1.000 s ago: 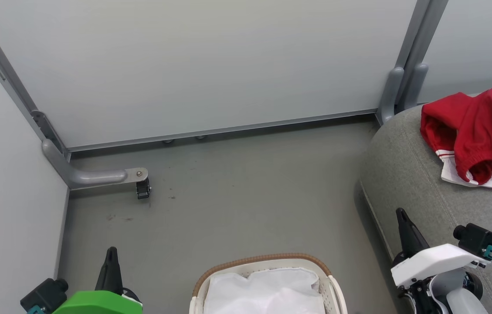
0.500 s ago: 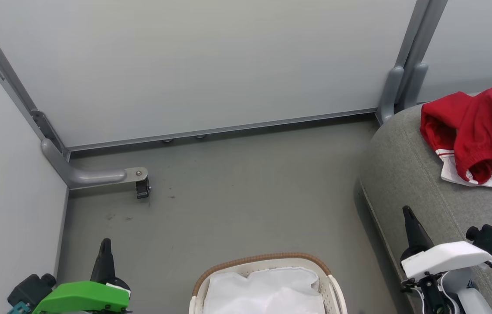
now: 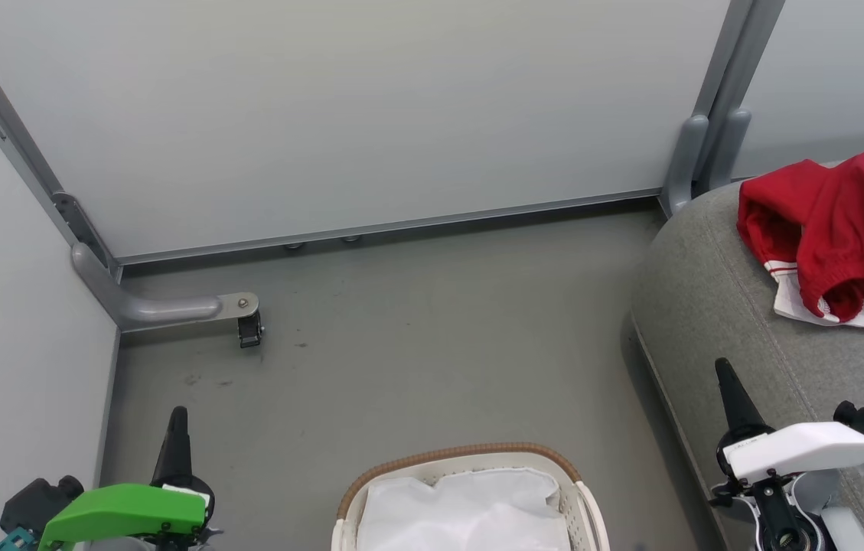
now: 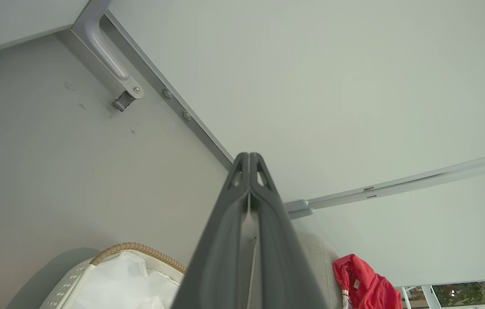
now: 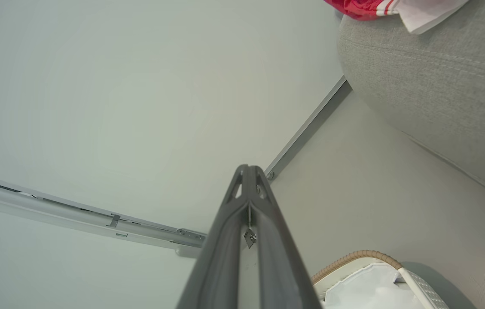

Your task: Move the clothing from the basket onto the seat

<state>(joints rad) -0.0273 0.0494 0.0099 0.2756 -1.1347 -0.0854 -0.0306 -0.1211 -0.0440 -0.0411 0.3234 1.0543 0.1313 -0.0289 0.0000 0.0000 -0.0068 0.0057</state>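
Fingers [image 4: 221, 249] of L gripper [image 3: 177, 417] & R gripper [image 3: 724, 367] were clenched, empty; red sports clothing [image 3: 845, 229] lay on grey fabric seat [image 3: 707, 321], none seen in cream perforated basket [image 3: 462, 453], so prob. done, nxt: just retract.

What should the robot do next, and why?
Probably rest both arms and stop. The red clothing lies on the grey seat, the visible part of the basket holds white lining and nothing red, and the left gripper and right gripper are shut, holding nothing.
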